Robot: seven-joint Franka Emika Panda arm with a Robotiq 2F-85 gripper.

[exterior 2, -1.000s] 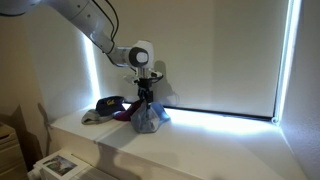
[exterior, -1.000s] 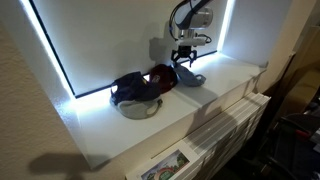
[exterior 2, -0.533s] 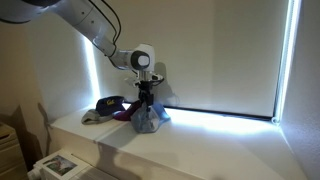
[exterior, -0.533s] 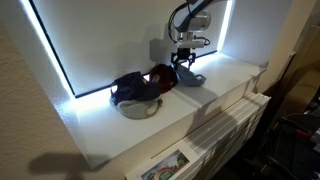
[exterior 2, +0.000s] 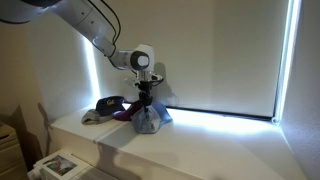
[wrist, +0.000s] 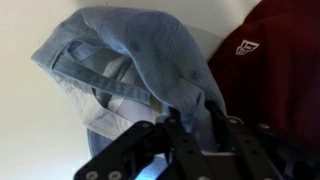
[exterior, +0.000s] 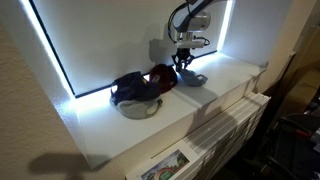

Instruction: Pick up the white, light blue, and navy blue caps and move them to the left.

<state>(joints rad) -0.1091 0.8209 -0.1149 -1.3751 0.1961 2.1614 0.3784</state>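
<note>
The light blue cap [wrist: 125,50] fills the wrist view, its crown fabric bunched between the dark fingers [wrist: 150,135]. My gripper [wrist: 190,128] is closing on that fold. In both exterior views the gripper [exterior: 186,64] [exterior 2: 146,100] points straight down onto the light blue cap [exterior: 191,77] [exterior 2: 148,121] on the white ledge. The navy blue cap [exterior: 133,88] [exterior 2: 106,103] lies in a pile beside it, over a pale, white-looking cap [exterior: 141,108]. A dark red cap [exterior: 161,75] [wrist: 272,70] touches the light blue one.
The caps lie on a white window ledge [exterior: 235,70] in front of a drawn blind [exterior 2: 220,60] with bright light at its edges. A radiator [exterior: 228,122] hangs under the ledge. A bare stretch of ledge [exterior 2: 230,140] runs beyond the light blue cap.
The fingers have closed in on the light blue cap's fabric. The arm has hardly moved, and the pile of caps stays where it was.
</note>
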